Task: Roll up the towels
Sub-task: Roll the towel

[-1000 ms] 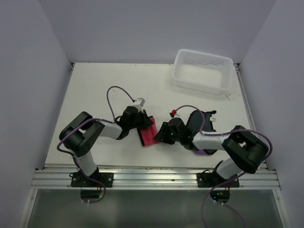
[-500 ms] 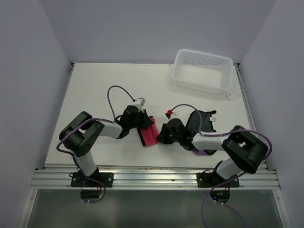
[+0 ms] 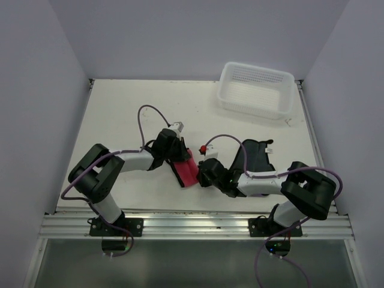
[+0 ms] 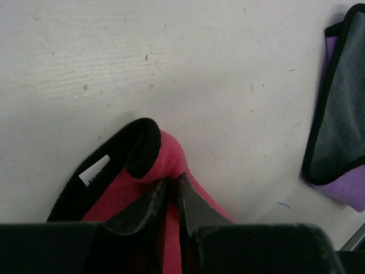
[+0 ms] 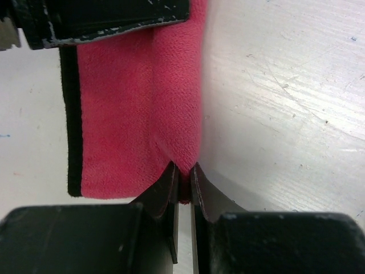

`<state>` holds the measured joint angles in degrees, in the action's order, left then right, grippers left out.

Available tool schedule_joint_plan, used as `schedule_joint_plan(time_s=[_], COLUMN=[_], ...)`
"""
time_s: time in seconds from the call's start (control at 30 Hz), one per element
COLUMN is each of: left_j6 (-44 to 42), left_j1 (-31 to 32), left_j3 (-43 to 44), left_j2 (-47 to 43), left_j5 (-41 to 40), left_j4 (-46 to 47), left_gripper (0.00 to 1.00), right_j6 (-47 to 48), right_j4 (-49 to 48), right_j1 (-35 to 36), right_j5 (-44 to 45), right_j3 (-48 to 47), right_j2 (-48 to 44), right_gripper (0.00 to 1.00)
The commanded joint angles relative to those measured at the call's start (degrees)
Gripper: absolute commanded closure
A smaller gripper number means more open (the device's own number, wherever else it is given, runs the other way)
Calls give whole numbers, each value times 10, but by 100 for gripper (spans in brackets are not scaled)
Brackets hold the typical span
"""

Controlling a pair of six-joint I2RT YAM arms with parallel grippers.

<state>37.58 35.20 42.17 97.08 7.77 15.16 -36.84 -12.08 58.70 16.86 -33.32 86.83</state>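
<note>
Both end effectors were on the same cloth. From where I stood, the left end effector [image 4: 170, 191] had its two dark fingers [image 4: 142, 208] pinched nearly together on the pink-red towel [image 4: 171, 165], a thin fold of it caught between them. Just ahead of those fingers the towel's black-edged corner curled over into a small loop, with a white label [image 4: 94, 169] showing off to the left of it. The right end effector [image 5: 181, 177] was likewise closed almost tight, nipping the pink-red towel's edge at the point where the fabric puckered into its fingertips; the bare tabletop [image 5: 285, 114] lay to the right of it, the towel's black border ran down the far left side, and the other arm's dark finger sat across the top of the cloth. Seen from above, the two end effectors faced each other from either side of the towel. The purple towel [image 3: 255, 159], its dark side up, lay behind the right end effector, under that arm, and a white basket [image 3: 257, 90] stood well beyond both
</note>
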Motion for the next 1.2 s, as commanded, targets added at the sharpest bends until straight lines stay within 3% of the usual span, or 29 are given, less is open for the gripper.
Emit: schedule_joint_plan(time_s=[0.0, 0.3, 0.57, 0.67, 0.7, 0.8, 0.9, 1.17], left_j6=[-30, -26, -22, -13, -7, -1, 3, 4], left_j1=[-14, -15, -15, -15, -15, -15, -15, -15], left_j3=[15, 28, -1, -23, -36, -52, -60, -49], left_j2=[-29, -93, -137, -141, -137, -105, -68, -22], left_j5=[-43, -49, -67, -62, -61, -57, -56, -65], left_j4=[-82, -124, -145, -138, -136, -128, -116, -108], left_gripper=[85, 62, 57, 71, 82, 93, 98, 100], right_j6=[12, -3, -4, -3, -3, 1, 4, 17], right_j4=[79, 87, 86, 87, 88, 94, 104, 187], right_j1=[7, 11, 12, 13, 13, 17, 23, 62], right_j5=[48, 58, 56, 56, 57, 63, 75, 140], right_j3=[-1, 4, -3, -3, -4, -9, -16, -70], right_j2=[1, 6, 12, 11, 11, 11, 12, 24], right_gripper=[100, 100, 100, 100, 100, 100, 100, 100])
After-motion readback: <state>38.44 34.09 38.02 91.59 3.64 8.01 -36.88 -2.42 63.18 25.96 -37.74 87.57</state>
